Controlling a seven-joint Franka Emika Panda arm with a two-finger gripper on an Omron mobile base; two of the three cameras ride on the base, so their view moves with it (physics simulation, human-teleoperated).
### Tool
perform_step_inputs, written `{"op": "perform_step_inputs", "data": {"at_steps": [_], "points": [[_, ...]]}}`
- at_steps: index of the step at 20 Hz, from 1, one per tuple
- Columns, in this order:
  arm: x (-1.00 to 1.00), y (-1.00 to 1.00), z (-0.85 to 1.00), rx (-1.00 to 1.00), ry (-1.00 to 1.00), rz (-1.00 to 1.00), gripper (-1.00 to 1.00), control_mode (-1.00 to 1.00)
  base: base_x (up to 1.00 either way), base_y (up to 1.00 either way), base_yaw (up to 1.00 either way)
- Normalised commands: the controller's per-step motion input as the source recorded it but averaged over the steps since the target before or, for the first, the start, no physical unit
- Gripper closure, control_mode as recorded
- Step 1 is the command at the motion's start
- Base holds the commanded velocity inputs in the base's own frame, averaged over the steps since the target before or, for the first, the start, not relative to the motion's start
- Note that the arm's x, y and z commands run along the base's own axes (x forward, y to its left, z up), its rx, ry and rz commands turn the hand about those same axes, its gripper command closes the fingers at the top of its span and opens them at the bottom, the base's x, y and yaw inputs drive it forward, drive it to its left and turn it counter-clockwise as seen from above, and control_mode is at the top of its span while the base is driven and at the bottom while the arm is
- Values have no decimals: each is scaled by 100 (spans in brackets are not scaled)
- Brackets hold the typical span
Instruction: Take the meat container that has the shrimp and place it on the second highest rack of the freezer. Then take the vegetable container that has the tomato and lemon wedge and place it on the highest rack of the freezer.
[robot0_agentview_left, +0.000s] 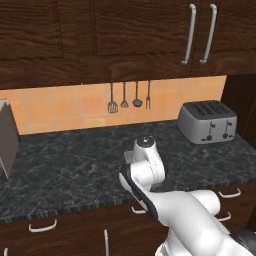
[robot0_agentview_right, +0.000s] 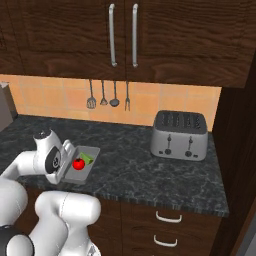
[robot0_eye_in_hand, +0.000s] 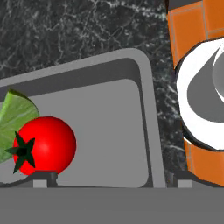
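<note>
The vegetable container (robot0_eye_in_hand: 147, 109) is a shallow grey tray on the dark counter, near its front edge (robot0_agentview_right: 93, 156). In it lie the red tomato (robot0_eye_in_hand: 43, 145) (robot0_agentview_right: 78, 163) and the green lemon wedge (robot0_eye_in_hand: 13, 116) (robot0_agentview_right: 88, 158). My gripper (robot0_eye_in_hand: 113, 179) hovers open just over the tray. One fingertip (robot0_eye_in_hand: 43, 178) is inside the tray by the tomato, and the other stands outside its side wall. Nothing is held. In the left base view my arm (robot0_agentview_left: 145, 167) hides the tray. The meat container, the shrimp and the freezer are out of view.
A silver toaster (robot0_agentview_left: 207, 122) (robot0_agentview_right: 180, 134) stands at the back right of the counter. Kitchen utensils (robot0_agentview_right: 107, 95) hang on the orange tile wall. A grey block (robot0_agentview_left: 7, 135) stands at the counter's left end. Dark cabinets hang overhead, and a tall wood panel (robot0_agentview_right: 240, 150) closes the right side.
</note>
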Motion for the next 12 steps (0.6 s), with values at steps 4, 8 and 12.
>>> {"op": "perform_step_inputs", "data": {"at_steps": [4, 8, 12], "points": [[0, 6, -26, 0, 0, 0, -100, -100, 0, 0, 0], [-3, 0, -23, 0, 0, 0, -100, -100, 0, 0, 0], [-9, 0, -24, 0, 0, 0, -100, -100, 0, 0, 0]]}}
